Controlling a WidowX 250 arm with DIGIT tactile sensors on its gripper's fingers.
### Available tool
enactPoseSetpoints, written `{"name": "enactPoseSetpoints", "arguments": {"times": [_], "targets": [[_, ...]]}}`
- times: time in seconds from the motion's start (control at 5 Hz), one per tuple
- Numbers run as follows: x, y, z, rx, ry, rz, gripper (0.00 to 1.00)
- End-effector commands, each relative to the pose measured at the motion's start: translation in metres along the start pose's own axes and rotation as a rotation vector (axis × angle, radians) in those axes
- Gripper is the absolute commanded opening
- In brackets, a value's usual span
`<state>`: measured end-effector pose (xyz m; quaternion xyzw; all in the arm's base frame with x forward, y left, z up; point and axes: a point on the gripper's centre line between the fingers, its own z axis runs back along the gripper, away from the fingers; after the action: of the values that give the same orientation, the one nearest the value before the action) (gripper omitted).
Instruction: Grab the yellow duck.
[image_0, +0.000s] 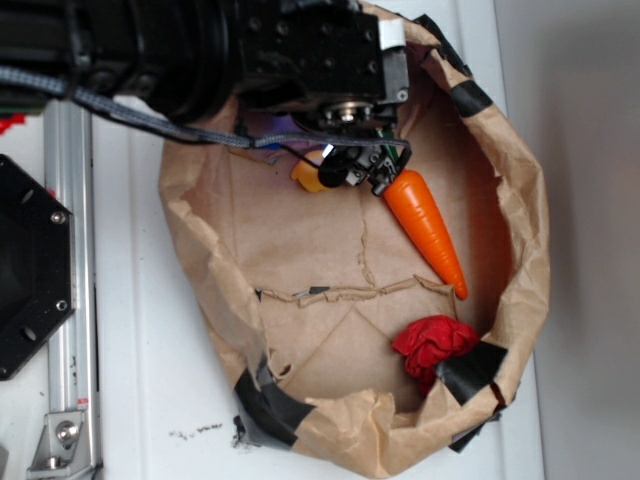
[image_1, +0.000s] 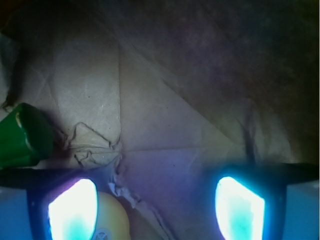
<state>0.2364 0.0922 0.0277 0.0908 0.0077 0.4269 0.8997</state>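
Observation:
The yellow duck (image_0: 306, 177) shows as a small glossy yellow lump on the brown paper floor of the bag, mostly hidden under my gripper (image_0: 345, 168). In the wrist view the duck (image_1: 115, 217) lies at the bottom edge, right beside the left glowing pad (image_1: 72, 210) and inside the gap. The right pad (image_1: 239, 207) stands far off, with bare paper between. My gripper (image_1: 156, 210) is open and low over the duck. Whether the left pad touches the duck cannot be told.
A long orange carrot (image_0: 428, 229) lies just right of the gripper, its green top (image_1: 22, 135) at the wrist view's left. A red cloth lump (image_0: 432, 343) sits at the bag's near right. The crumpled paper bag wall (image_0: 520, 220) rings everything.

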Motion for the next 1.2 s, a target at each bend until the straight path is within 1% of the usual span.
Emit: {"name": "enactPoseSetpoints", "arguments": {"times": [0.0, 0.2, 0.4, 0.8, 1.0], "targets": [[-0.017, 0.009, 0.004, -0.011, 0.04, -0.054, 1.0], [-0.031, -0.003, 0.01, -0.03, 0.035, -0.111, 1.0], [-0.034, -0.018, 0.016, -0.051, 0.017, -0.147, 1.0], [-0.033, -0.022, 0.018, -0.055, 0.004, -0.151, 1.0], [-0.037, -0.025, 0.017, -0.054, -0.005, -0.165, 1.0]]}}
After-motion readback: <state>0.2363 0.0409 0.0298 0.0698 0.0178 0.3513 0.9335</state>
